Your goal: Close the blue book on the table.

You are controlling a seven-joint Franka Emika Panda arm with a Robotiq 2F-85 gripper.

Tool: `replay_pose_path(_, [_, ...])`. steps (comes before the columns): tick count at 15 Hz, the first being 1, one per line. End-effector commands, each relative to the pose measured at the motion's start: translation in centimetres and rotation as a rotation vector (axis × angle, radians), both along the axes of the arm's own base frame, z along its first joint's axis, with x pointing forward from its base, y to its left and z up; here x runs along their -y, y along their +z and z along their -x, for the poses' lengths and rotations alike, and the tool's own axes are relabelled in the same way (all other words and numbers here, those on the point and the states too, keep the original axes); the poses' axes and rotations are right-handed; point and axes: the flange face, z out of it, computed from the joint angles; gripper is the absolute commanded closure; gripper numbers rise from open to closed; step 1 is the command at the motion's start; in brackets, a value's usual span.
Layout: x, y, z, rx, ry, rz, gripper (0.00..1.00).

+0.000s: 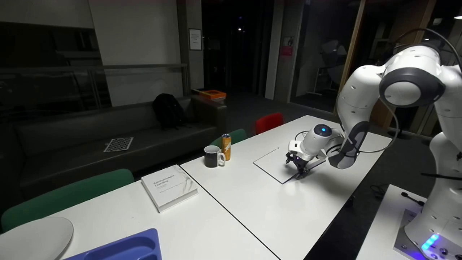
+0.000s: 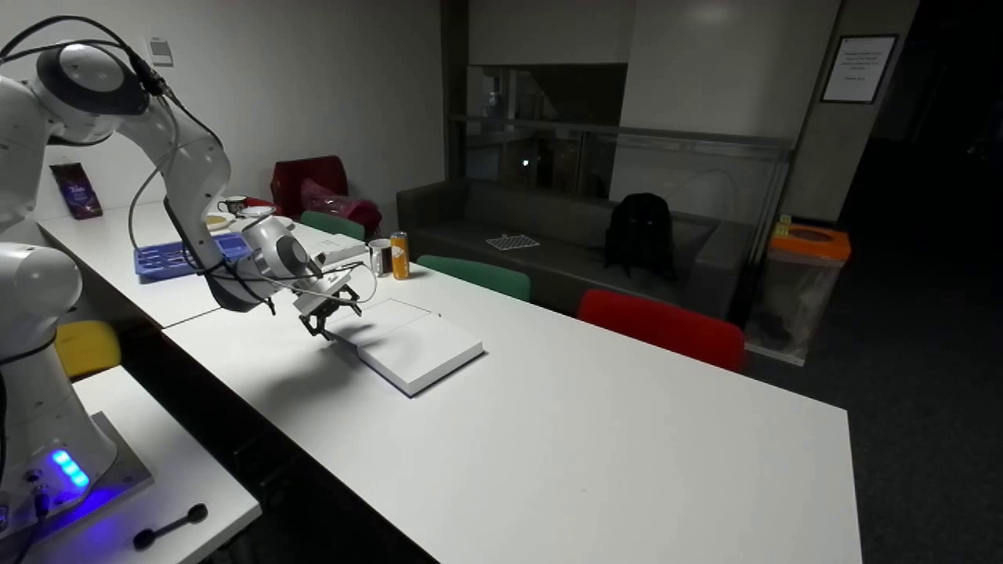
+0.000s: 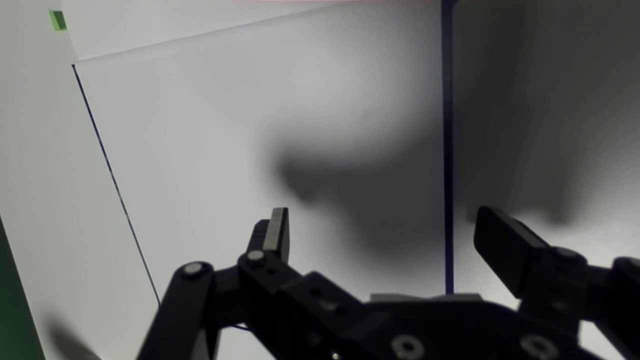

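Observation:
The blue book lies open on the white table point(image 2: 595, 439) in both exterior views point(image 1: 272, 167) point(image 2: 419, 350). Its pages are white and its dark blue cover shows as a thin border. In an exterior view a thick page block lies on one side and a thin, flat side lies nearer my gripper point(image 2: 343, 325). In the wrist view the flat side point(image 3: 200, 125) fills the middle. My gripper is open and empty point(image 1: 294, 169) at the edge of the flat side. In the wrist view the dark blue cover edge runs between the gripper's fingers point(image 3: 383, 210). I cannot tell whether they touch it.
A dark mug point(image 1: 211, 157) and an orange can point(image 1: 226, 147) stand near the far table edge. A white closed book point(image 1: 169, 187) lies past the table seam point(image 1: 223, 206). A blue tray point(image 1: 124, 247) and a round plate point(image 1: 36, 236) are farther along. Chairs line the far side.

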Motion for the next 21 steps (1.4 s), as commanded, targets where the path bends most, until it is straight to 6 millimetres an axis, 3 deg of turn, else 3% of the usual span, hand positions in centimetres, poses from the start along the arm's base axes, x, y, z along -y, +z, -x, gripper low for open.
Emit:
replay_pose_path(1, [0.1,-0.2,0.0,0.028,-0.006,-0.009,0.00])
replay_pose_path(12, [0.4,-0.6,-0.3,0.075,-0.023,-0.001,0.00])
replay_pose_path(21, [-1.0,0.6,-1.7,0.102,-0.027,-0.001,0.00])
